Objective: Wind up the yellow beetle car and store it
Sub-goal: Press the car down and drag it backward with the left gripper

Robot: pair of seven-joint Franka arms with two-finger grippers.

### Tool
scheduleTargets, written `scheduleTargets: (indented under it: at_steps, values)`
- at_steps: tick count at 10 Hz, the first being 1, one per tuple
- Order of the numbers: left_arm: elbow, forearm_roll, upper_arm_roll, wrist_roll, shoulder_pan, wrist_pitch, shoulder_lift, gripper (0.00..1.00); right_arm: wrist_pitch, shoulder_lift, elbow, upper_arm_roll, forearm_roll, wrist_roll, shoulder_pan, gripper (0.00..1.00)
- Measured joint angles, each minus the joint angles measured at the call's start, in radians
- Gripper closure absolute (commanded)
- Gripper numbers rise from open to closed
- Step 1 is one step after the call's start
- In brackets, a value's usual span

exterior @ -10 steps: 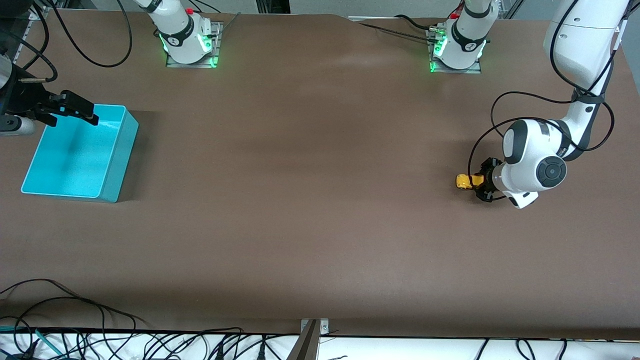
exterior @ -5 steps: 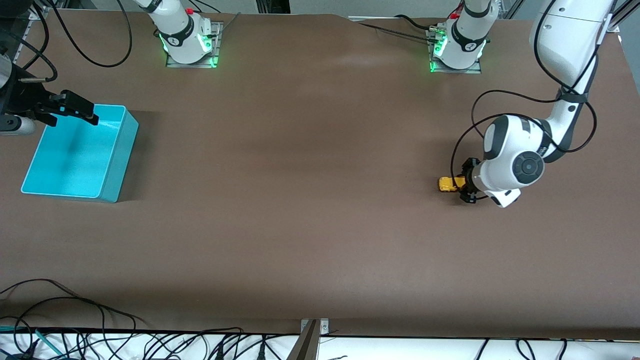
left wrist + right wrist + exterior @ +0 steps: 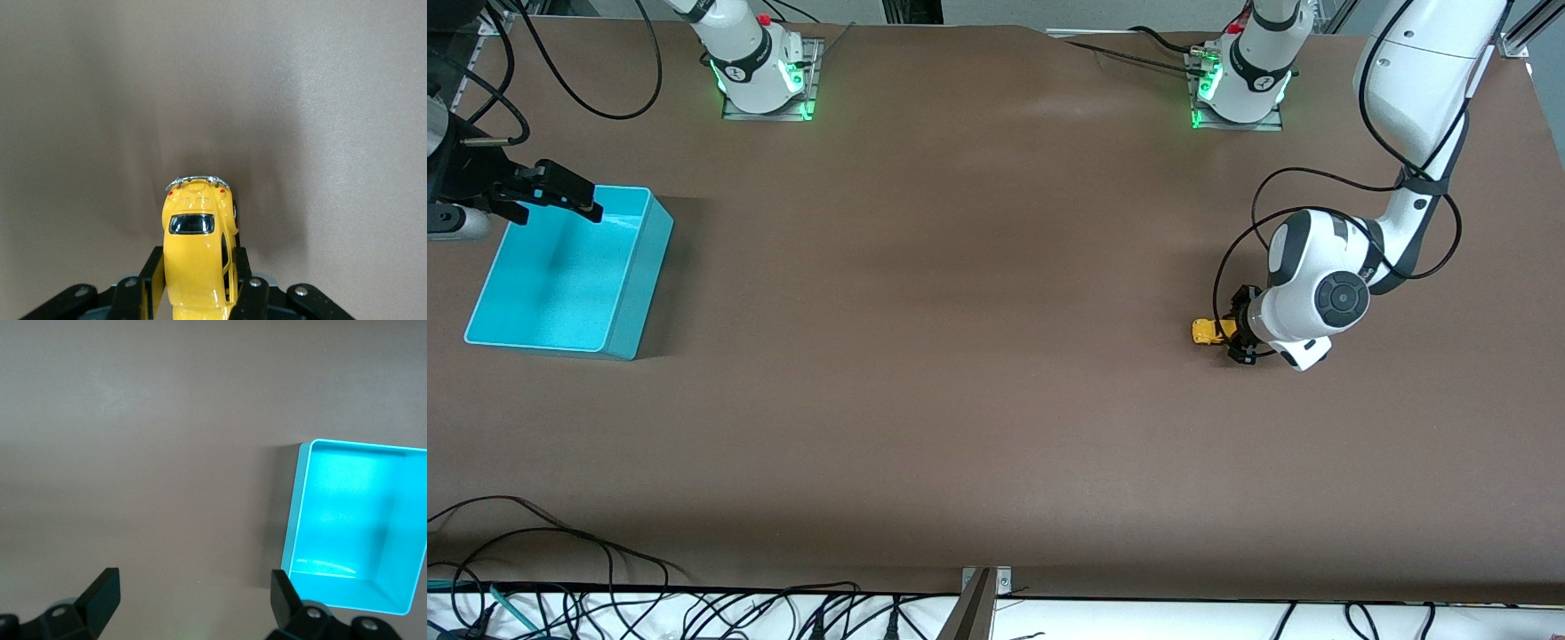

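The yellow beetle car (image 3: pixel 1208 331) (image 3: pixel 197 253) rests low on the brown table toward the left arm's end, its rear bumper pointing away from the wrist. My left gripper (image 3: pixel 1232 334) (image 3: pixel 197 277) is shut on the car's sides, one black finger (image 3: pixel 152 277) against each flank. The teal bin (image 3: pixel 569 271) (image 3: pixel 353 533) sits at the right arm's end of the table, with nothing inside it. My right gripper (image 3: pixel 560 197) (image 3: pixel 193 593) hangs open over the bin's rim nearest the arm bases, holding nothing, and waits.
Both arm bases (image 3: pixel 760 67) (image 3: pixel 1240 76) stand along the table's edge farthest from the front camera. Loose cables (image 3: pixel 560 569) trail along the edge nearest that camera. Bare brown tabletop (image 3: pixel 960 311) spans between the car and the bin.
My left gripper has slid along the table toward the right arm's end, taking the car with it. The right arm has not moved.
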Motion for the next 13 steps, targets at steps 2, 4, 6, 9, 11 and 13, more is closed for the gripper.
scheduleTargets:
  at_steps: [2,4,6,9,11,13]
  values:
    - [0.000,0.000,0.000,0.015,0.016,-0.002,0.000,1.00,0.000,0.000,0.000,0.000,0.000,0.000,0.000,0.00]
    - [-0.002,0.020,0.002,0.049,0.060,-0.008,0.000,1.00,0.000,0.000,0.000,0.000,0.000,0.000,0.000,0.00]
    - [-0.002,0.102,0.001,0.061,0.119,-0.012,-0.001,1.00,-0.001,0.000,0.000,0.000,0.000,0.000,0.000,0.00]
    - [-0.002,0.148,0.000,0.114,0.181,-0.010,0.000,1.00,-0.001,0.000,0.000,0.000,0.000,0.000,0.000,0.00]
    - [-0.001,0.191,0.000,0.127,0.213,-0.005,0.002,1.00,-0.001,0.000,0.000,0.000,0.000,0.000,0.000,0.00]
    - [0.000,0.215,0.000,0.132,0.238,0.002,0.003,1.00,-0.001,0.000,0.000,0.000,0.000,0.000,0.000,0.00]
